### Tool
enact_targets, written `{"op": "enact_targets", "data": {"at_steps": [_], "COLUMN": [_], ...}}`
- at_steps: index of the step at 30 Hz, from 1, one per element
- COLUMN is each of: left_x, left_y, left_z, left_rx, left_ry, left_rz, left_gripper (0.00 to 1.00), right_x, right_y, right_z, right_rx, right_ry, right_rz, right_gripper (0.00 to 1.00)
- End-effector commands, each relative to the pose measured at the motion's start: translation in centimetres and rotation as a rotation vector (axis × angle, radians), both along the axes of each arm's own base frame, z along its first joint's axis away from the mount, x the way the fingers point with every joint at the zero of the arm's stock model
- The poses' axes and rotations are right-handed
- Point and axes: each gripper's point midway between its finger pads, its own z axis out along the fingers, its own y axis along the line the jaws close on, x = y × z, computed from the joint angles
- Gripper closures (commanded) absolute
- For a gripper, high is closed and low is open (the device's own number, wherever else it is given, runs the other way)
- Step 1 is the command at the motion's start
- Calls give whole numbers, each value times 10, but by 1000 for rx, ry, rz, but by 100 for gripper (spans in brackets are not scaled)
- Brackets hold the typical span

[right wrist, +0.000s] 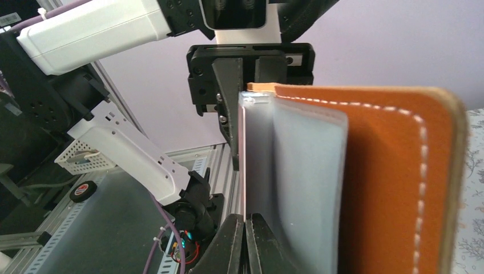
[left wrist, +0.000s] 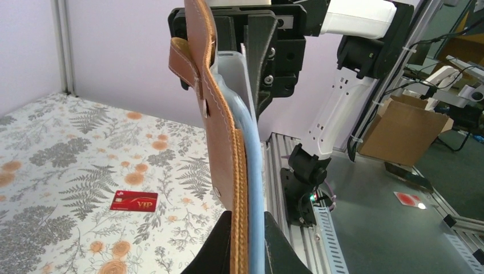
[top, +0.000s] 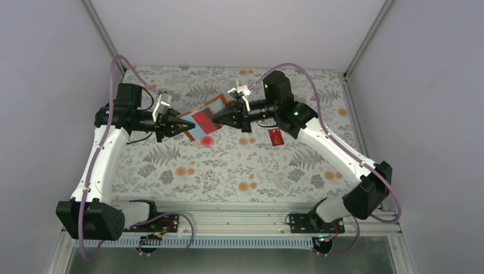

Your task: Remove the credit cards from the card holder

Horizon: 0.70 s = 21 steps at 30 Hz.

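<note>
Card holder: stitched tan leather, bluish sleeves, red card seemingly inside.

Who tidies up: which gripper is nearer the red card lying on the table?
Right. Right gripper: just left of the red card. Left gripper: farther left, beyond the card holder.

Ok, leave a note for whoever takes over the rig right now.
Left gripper: shut on holder, held up between the arms.
Right gripper: shut on a thin edge inside it, card or sleeve unclear.
Done: VIP card lies on the table.
To do: red card shows in the holder's sleeves; pull it out.
</note>
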Motion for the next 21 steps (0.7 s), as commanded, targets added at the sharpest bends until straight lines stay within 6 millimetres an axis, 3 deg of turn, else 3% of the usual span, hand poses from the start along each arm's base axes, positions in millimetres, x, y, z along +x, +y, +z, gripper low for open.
{"op": "enact_targets", "data": {"at_steps": [1,6,10,13,21], "left_x": [-8,-8,-7,-8,-3], "left_y": [-1,-1,-1,-1,-1], "left_z": [9,9,10,11,8], "left_rx": [-37,-41,-47,-57,-47], "left_ry": [-42,-42,-37,-26,-8], "left_rz": [-26,-28,-31,-36,-27], "left_gripper": [98,96,71,64,97], "right_x": [6,10,8,6,1], "right_y": [-5,-5,4,10,19], "right_z": [8,9,10,9,1], "right_rx": [32,47,57,59,26], "right_ry": [-10,15,26,33,33], "right_rz": [-28,-45,-23,-5,18], "right_gripper": [96,96,96,96,96]}}
